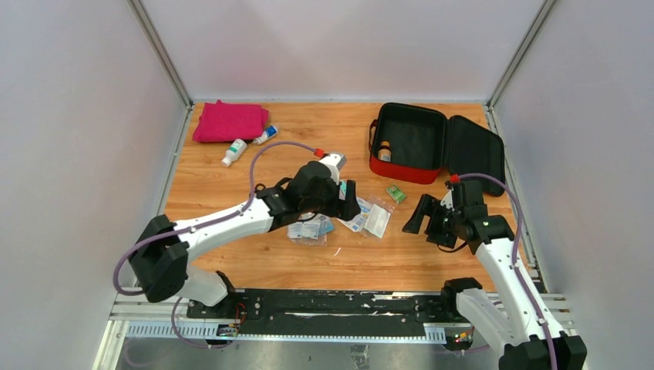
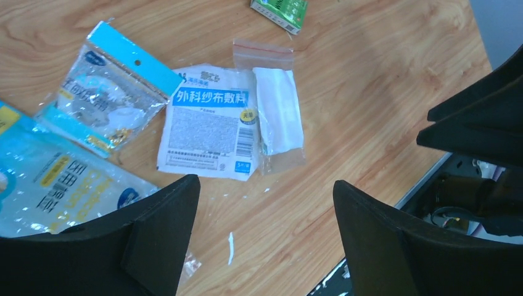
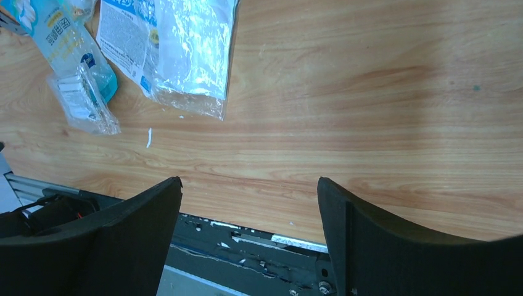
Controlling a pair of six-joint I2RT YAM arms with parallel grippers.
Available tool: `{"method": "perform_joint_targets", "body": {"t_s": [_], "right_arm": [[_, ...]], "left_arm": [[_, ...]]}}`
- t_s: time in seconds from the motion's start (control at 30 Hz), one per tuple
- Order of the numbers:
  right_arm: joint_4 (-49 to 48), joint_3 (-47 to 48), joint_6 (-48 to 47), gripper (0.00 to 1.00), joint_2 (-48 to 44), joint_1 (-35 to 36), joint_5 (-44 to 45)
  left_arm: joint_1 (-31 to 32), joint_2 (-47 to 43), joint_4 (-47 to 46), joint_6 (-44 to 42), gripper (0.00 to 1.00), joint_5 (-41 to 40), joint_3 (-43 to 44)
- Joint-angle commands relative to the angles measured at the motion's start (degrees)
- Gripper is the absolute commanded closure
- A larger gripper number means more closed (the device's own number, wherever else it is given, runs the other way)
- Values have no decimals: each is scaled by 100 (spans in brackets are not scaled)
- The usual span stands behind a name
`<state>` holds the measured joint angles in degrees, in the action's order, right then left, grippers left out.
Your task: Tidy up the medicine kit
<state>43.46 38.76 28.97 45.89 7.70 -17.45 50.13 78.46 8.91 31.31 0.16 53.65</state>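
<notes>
Right gripper [image 3: 248, 185] spread wide above a light wooden tabletop [image 3: 370, 92].
Ahead-left of its fingers, a crinkled clear plastic sleeve [image 3: 191, 55] overlaps a white-and-blue printed packet [image 3: 120, 37]. Farther left lie a light-blue foil packet [image 3: 58, 34] and a small clear zip bag [image 3: 83, 102].

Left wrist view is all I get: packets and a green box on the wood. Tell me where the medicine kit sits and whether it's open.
Observer: The medicine kit lies open at the far right of the table, with its lid flat to the right.
Operator: Report what's inside it.
Observer: One small bottle stands in the left half. Nothing else shows in there.
Operator: Name what else lies outside my view.
Observer: A green-banded bottle and a blue-capped bottle lie beside a pink cloth at the far left corner.
</notes>
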Motion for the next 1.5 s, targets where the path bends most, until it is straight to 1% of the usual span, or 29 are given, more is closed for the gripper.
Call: {"method": "perform_joint_targets", "body": {"t_s": [0.0, 0.1, 0.23, 0.37, 0.57, 0.73, 0.87, 1.2, 1.33, 1.43, 1.47], "right_arm": [[-133, -228, 153, 15, -171, -76, -408], [-146, -272, 151, 17, -185, -76, -487], [-154, -273, 124, 19, -176, -74, -532], [-164, -271, 109, 20, -145, -75, -571], [-174, -307, 109, 23, -126, -76, -619], [-176, -351, 130, 24, -133, -76, -619], [-173, -367, 140, 25, -133, -79, -611], [-176, -405, 140, 26, -152, -71, -593], [-176, -413, 157, 26, -139, -76, -585], [-173, -435, 170, 27, -150, -72, -584], [-177, -444, 172, 27, -153, -76, -576]], "left_arm": [[67, 516, -678, 12, 17, 250, 196], [67, 783, -471, -54, 19, 29, 314], [12, 881, -166, 11, 19, -642, 259], [-284, 1172, -176, -108, 21, -382, 226], [-346, 1751, -100, -597, 30, 41, 510], [-395, 2028, -134, -647, 32, 67, 614], [-448, 2208, -162, -661, 36, 127, 680], [-539, 2547, -214, -740, 40, 188, 735], [-541, 2659, -275, -723, 46, 305, 766], [-546, 2692, -305, -717, 54, 346, 779], [-548, 2693, -329, -710, 58, 363, 775]]}}
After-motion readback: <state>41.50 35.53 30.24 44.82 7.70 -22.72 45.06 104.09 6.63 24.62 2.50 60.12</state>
